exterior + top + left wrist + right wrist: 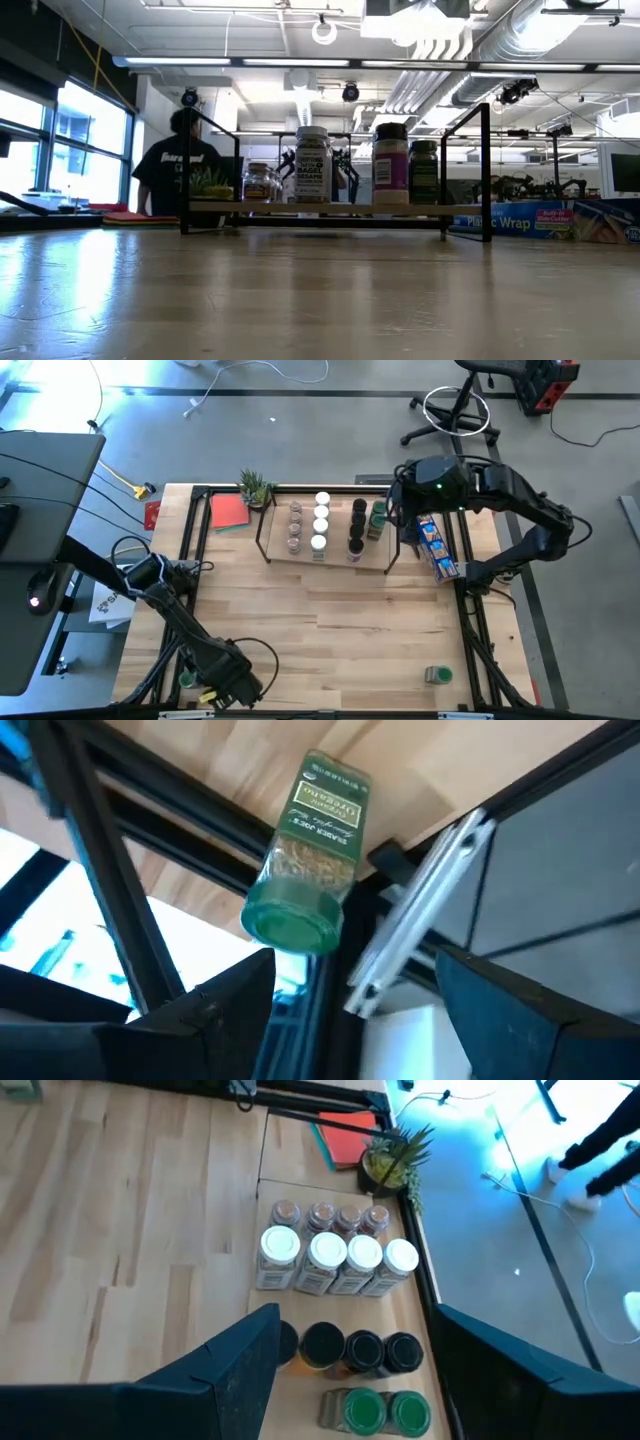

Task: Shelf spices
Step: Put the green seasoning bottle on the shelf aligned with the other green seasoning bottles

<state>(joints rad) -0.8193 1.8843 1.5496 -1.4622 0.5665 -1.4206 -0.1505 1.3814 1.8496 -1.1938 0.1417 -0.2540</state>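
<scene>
Just ahead of the left gripper, fingers spread and empty: a green-lidded oregano jar lying on its side at the near left corner of the table, dried flakes filling the clear body, not yet grasped. Beyond that, well apart from the left gripper, the shelf already mostly stocked: a row of brownish-lidded jars, then white-lidded jars, then black-lidded jars, then two green-lidded jars. Directly below the right gripper, fingers parted and holding nothing: those black and green rows. Beside that gripper, a blue printed box. Far toward the near right corner, another green-lidded stray jar on its side. Judged nearly finished; two jars left to shelve.
</scene>
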